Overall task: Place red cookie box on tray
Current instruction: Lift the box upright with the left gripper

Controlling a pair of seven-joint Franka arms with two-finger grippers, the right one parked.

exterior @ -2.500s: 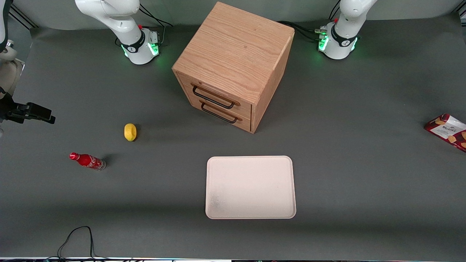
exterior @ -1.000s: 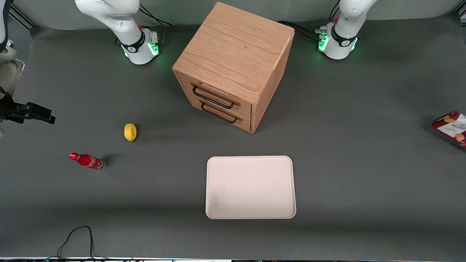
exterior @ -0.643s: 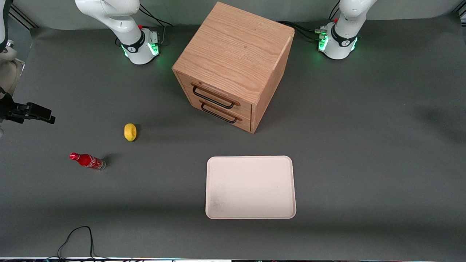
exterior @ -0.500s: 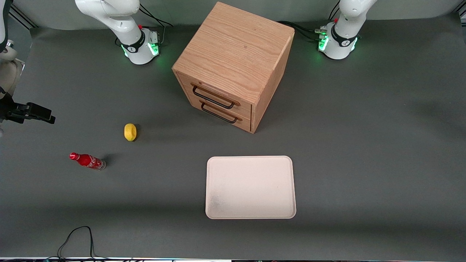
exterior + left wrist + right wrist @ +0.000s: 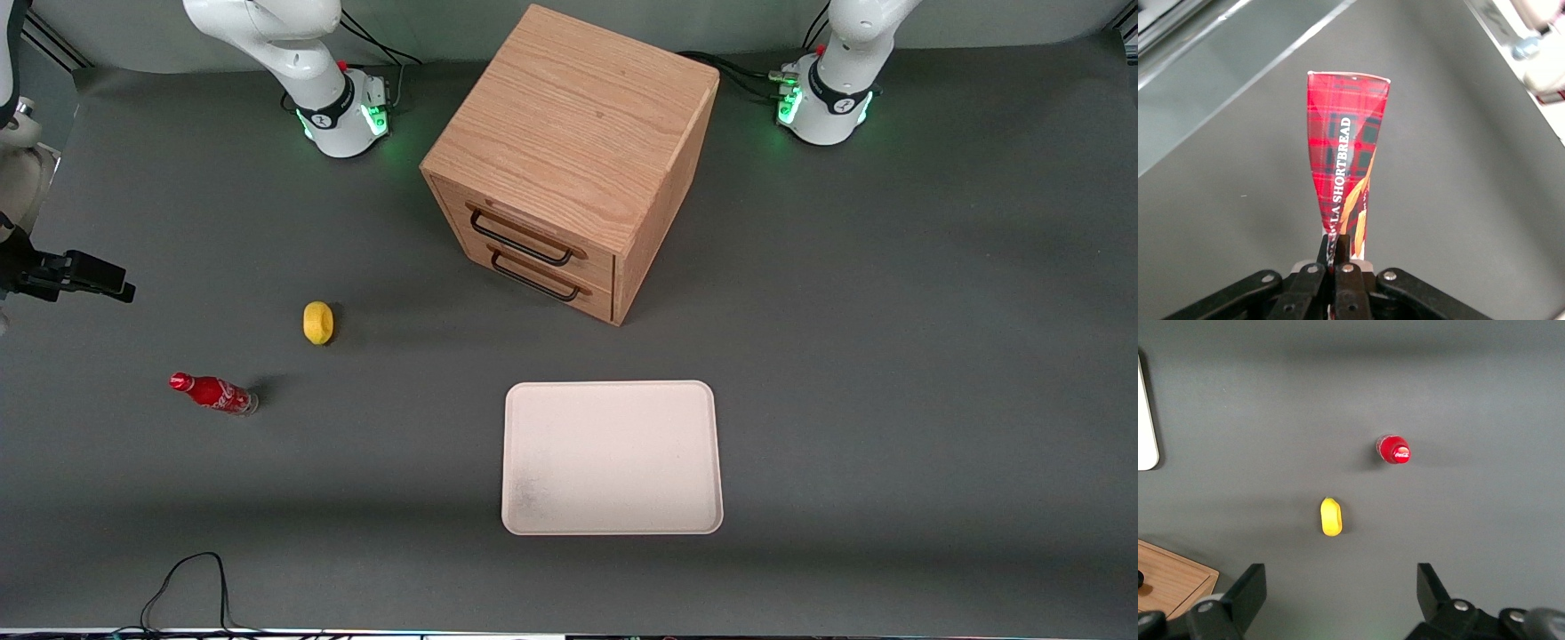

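Red cookie box (image 5: 1346,163) — seen edge-on in the left wrist view, thin red tartan cardboard with white "SHORTBREAD" lettering along its narrow side, pinched at one end between the closed fingers of the gripper (image 5: 1341,248), lifted clear of the grey table; out of the front view's frame. Tray (image 5: 612,458) — large shallow pale cream-pink rectangle, rounded corners, low rim, lying flat on the table nearer the front camera than the wooden drawer cabinet, nothing on it, faint grey smudge in one corner.
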